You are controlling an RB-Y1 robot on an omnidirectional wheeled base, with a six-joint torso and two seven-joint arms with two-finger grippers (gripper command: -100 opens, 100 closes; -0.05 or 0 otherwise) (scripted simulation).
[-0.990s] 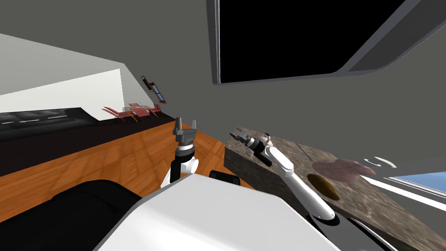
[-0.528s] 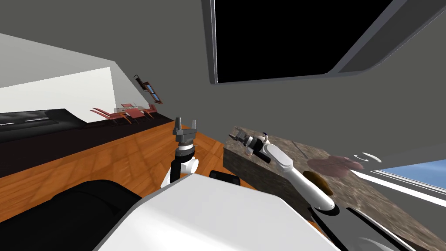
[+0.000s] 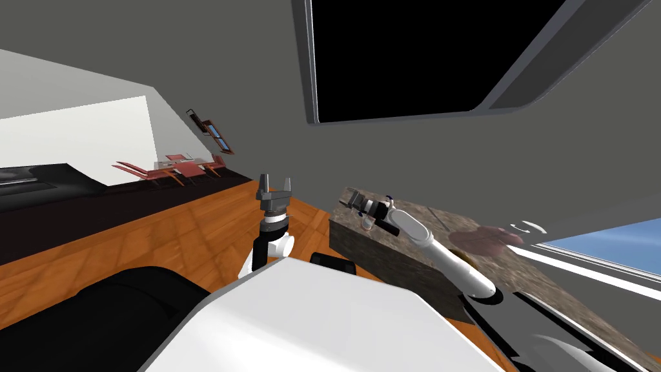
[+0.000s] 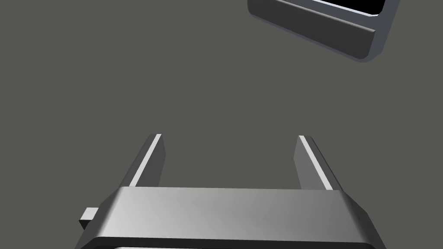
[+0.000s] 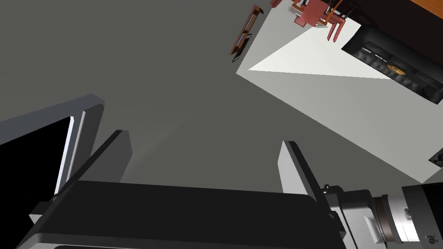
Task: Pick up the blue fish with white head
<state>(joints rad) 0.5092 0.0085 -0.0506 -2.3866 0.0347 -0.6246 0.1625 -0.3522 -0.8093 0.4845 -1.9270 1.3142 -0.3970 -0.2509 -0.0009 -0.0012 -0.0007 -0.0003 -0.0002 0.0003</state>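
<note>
The robot has turned a little. Its right end effector, fingers apart and empty, hangs over the brown speckled stone desk; the fish still waits.

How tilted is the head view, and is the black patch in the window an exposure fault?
Head view: rolled and wide-angle, so the counter slants with the walls; the window frame encloses a black area, nothing drawn, not underexposure. Left wrist view: even grey wall beyond the open left gripper, no glare.
</note>
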